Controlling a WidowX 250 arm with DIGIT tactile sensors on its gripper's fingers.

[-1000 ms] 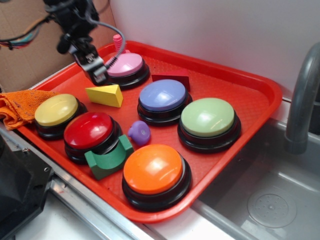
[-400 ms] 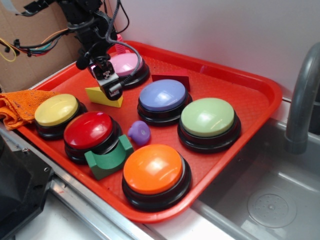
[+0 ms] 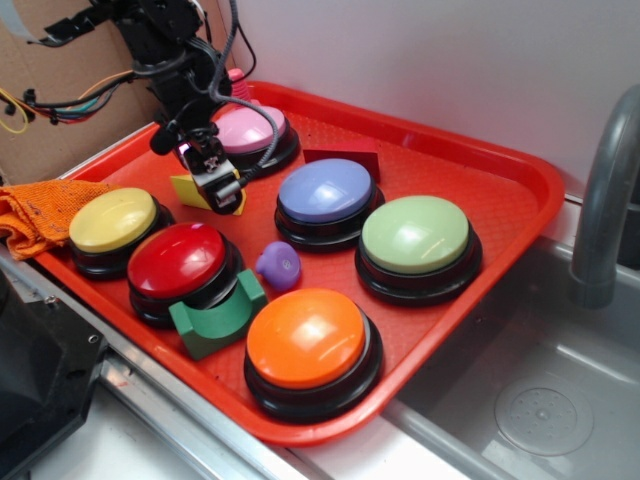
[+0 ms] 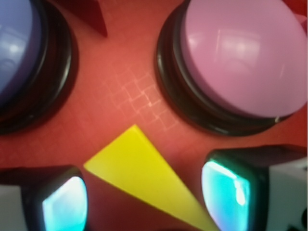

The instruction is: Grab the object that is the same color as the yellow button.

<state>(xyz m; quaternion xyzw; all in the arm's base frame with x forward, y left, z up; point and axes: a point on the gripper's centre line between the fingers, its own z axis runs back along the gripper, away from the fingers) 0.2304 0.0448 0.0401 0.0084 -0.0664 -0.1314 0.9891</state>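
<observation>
Six domed buttons sit on the red tray point(image 3: 500, 165); the yellow button point(image 3: 111, 220) occupies its left edge, with the red button point(image 3: 177, 262) just beside it. Lowered over the yellow wedge block point(image 4: 144, 175), the gripper point(image 3: 212, 182) has its jaws spread, one pad on either side of the block and neither visibly pressing it. That block lies on the tray floor between the pink button point(image 4: 243, 57) and the yellow button, near the blue button point(image 3: 326, 190).
</observation>
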